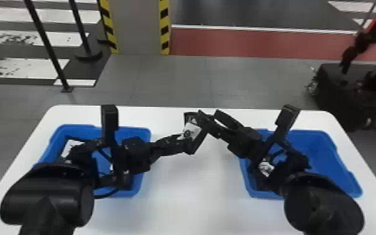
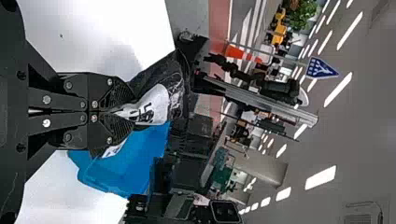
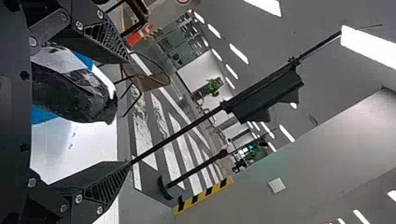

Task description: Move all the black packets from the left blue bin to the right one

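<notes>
Over the middle of the table, my left gripper [image 1: 181, 143] holds a black packet with a white label [image 1: 191, 130]. In the left wrist view the left gripper [image 2: 128, 111] is shut on the black packet [image 2: 175, 95]. My right gripper [image 1: 213, 122] is beside the packet's right side. In the right wrist view the right gripper [image 3: 128, 112] has its fingers wide apart, with the packet [image 3: 77, 91] between them. The left blue bin [image 1: 146, 134] contains dark packets with white labels [image 1: 69, 148], partly hidden by the arm. A white-labelled packet [image 1: 265, 167] lies in the right blue bin [image 1: 321, 156].
Both bins stand on a white table [image 1: 187, 193], one under each forearm. Beyond its back edge are a striped column [image 1: 139, 28], dark poles [image 1: 45, 40] at the left and a dark wheeled machine [image 1: 331, 90] at the right.
</notes>
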